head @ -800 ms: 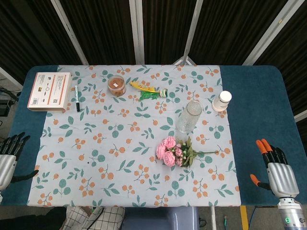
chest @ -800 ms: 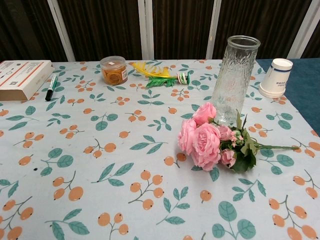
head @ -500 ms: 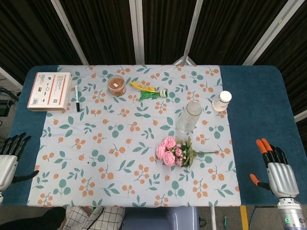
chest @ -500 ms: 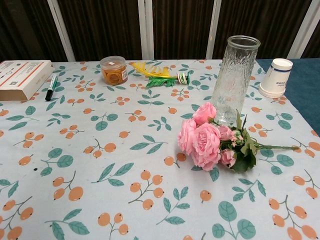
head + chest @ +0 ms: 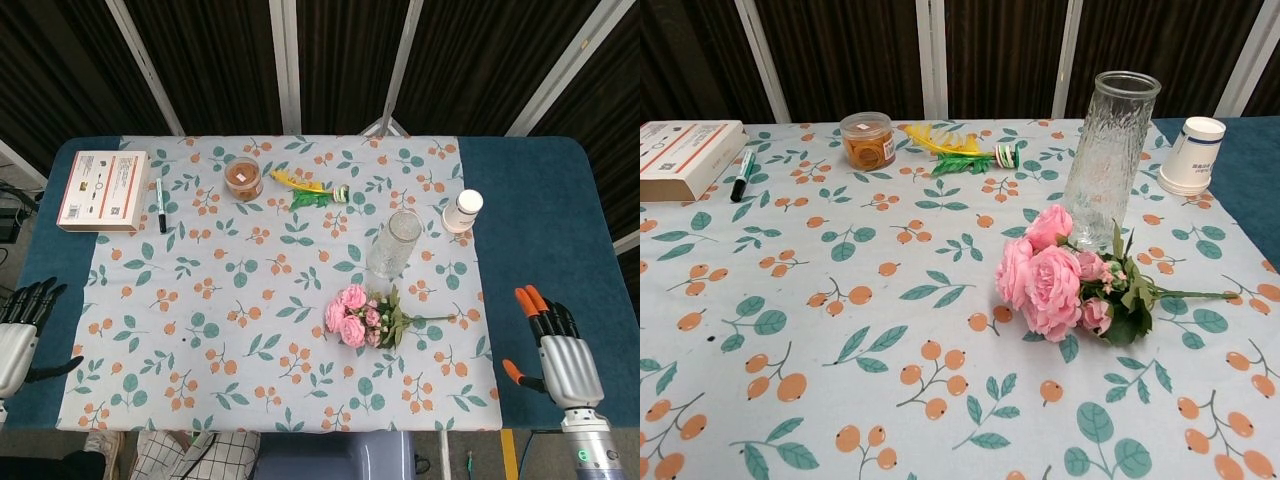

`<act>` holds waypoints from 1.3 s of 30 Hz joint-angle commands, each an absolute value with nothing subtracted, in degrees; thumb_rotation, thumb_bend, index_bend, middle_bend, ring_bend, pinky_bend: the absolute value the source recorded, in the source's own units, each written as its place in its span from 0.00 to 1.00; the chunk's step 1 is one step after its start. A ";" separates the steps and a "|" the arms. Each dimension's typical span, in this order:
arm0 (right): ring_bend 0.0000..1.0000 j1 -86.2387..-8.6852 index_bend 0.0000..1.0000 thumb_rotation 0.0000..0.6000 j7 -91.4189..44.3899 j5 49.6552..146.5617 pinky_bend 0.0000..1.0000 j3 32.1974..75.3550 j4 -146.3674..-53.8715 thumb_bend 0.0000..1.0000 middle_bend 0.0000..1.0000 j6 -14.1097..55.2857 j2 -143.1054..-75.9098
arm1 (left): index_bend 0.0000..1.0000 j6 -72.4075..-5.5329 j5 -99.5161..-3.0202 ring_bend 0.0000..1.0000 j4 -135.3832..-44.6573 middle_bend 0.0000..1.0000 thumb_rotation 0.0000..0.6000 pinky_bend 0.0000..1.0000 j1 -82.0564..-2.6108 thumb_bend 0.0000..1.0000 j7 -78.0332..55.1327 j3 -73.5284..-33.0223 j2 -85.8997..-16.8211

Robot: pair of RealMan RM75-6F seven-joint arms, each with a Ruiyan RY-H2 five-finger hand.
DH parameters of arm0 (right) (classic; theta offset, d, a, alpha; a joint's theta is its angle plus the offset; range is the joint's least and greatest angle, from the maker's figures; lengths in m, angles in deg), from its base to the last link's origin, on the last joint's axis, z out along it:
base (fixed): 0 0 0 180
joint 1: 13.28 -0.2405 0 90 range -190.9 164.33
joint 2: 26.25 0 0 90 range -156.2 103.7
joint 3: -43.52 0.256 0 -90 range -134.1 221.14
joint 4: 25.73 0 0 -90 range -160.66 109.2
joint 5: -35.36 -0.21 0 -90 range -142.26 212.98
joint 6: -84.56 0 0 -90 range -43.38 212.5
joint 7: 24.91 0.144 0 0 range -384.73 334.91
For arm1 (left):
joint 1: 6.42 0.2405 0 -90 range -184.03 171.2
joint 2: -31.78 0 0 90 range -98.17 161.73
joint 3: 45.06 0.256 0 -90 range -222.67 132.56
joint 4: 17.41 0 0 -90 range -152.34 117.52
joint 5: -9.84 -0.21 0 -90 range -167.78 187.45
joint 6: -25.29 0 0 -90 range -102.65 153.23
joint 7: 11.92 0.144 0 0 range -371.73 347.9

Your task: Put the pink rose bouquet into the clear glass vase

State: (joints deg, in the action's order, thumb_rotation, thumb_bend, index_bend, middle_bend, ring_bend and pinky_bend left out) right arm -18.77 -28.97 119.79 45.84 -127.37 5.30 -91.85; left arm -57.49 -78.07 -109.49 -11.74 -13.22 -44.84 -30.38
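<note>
The pink rose bouquet lies on the desk at centre frame, just below the upright clear glass vase. The right hand, fingers spread and empty, has shifted slightly inward from the lower right; the left hand waits open, so no grasp has begun.

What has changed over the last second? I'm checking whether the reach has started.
The right hand has shifted a little left, toward the floral cloth, open and holding nothing. The left hand has barely moved. The pink rose bouquet lies as before beside the upright clear glass vase.
</note>
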 commanded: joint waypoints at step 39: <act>0.02 -36.26 0.00 1.00 -35.26 110.38 0.00 50.82 -116.37 0.28 0.04 23.79 -117.58 | 0.00 -55.60 -77.52 0.00 -109.99 0.00 1.00 0.00 -12.27 0.00 -15.22 -44.30 -29.17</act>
